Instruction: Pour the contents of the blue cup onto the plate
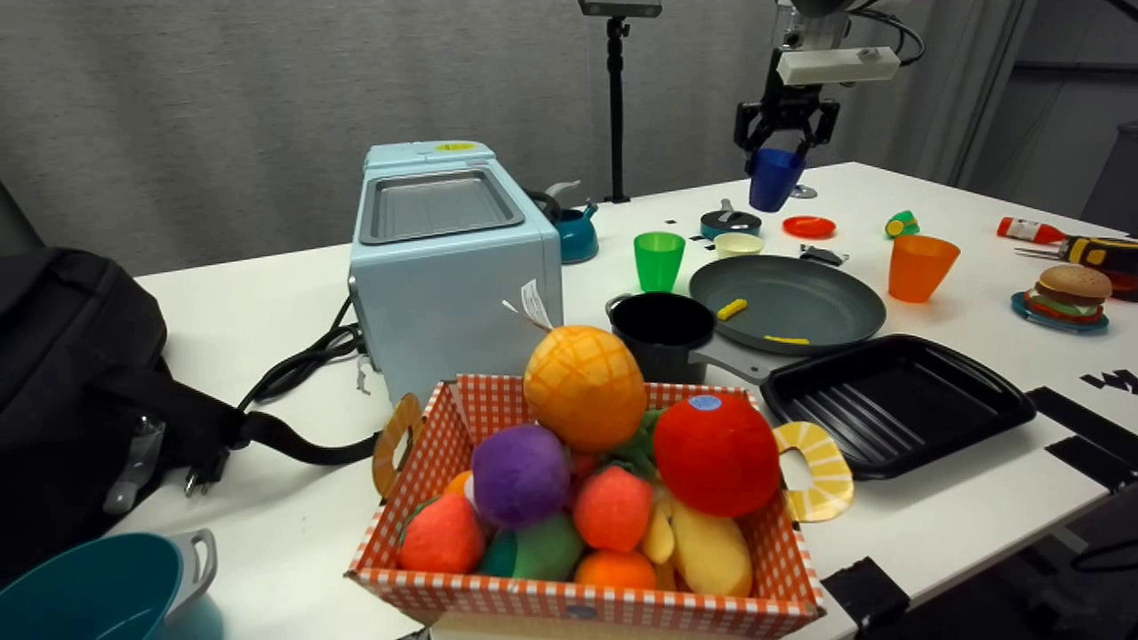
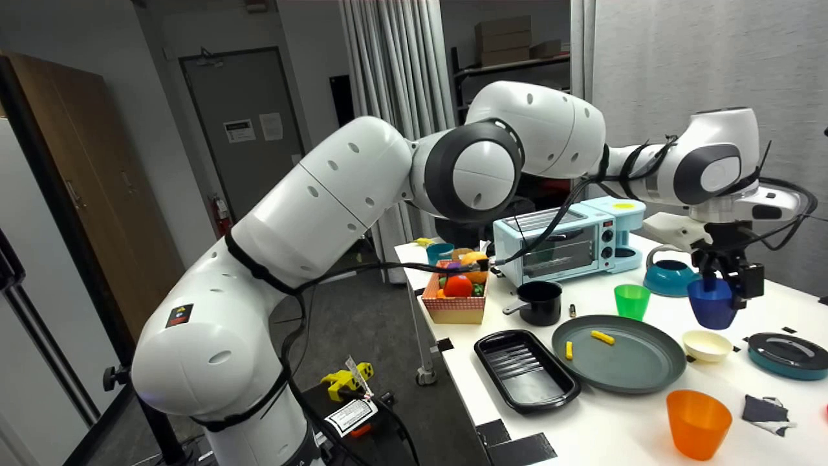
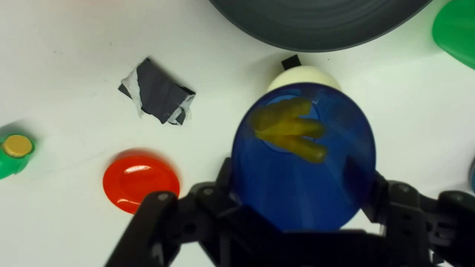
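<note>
- There's the black end effector [image 1: 778, 158], pinching the small dark-blue plastic cup [image 2: 711, 307] aloft, yellow sticks [image 3: 298, 128] inside. Firm, gentle grip wanted!
- Next, lower down, a small round cream bowl [image 2: 707, 347], likely under the route: carry level across it.
- Now the wide round grey-green plate [image 2: 621, 367], two yellow pieces [image 2: 603, 337] on it: lip inside the rim, low, slow tilt.
- Translucent green plastic cup [image 2: 632, 301] close beside; ridged black rectangular tray [image 2: 528, 372] beyond: don't overshoot!

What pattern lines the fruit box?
Red-and-white checks line the box, clearest in an exterior view.
</note>
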`<state>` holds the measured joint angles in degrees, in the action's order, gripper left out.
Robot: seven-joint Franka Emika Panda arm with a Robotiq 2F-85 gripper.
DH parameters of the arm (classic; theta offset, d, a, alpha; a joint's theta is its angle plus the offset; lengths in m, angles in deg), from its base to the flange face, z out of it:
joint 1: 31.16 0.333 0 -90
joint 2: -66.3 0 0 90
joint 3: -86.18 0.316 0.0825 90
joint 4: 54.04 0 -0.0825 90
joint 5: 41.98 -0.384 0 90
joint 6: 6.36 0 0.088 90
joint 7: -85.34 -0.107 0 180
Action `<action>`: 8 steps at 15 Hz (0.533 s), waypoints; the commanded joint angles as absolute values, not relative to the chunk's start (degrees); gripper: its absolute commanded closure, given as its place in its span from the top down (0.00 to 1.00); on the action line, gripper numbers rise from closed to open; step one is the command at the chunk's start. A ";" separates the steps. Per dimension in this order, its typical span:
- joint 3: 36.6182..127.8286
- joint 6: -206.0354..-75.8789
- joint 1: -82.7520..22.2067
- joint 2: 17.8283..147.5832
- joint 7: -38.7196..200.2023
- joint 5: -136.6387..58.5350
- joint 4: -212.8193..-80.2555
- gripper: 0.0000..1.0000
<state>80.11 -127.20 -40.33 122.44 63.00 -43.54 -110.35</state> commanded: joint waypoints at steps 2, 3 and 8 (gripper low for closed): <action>81.16 -136.30 -38.13 113.12 70.91 -43.07 -126.09 0.50; 81.28 -138.30 -37.62 111.85 72.20 -42.86 -128.58 0.50; 81.15 -148.94 -35.17 105.86 76.70 -41.84 -141.45 0.50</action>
<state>81.13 -142.52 -36.10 112.30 73.63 -42.74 -130.30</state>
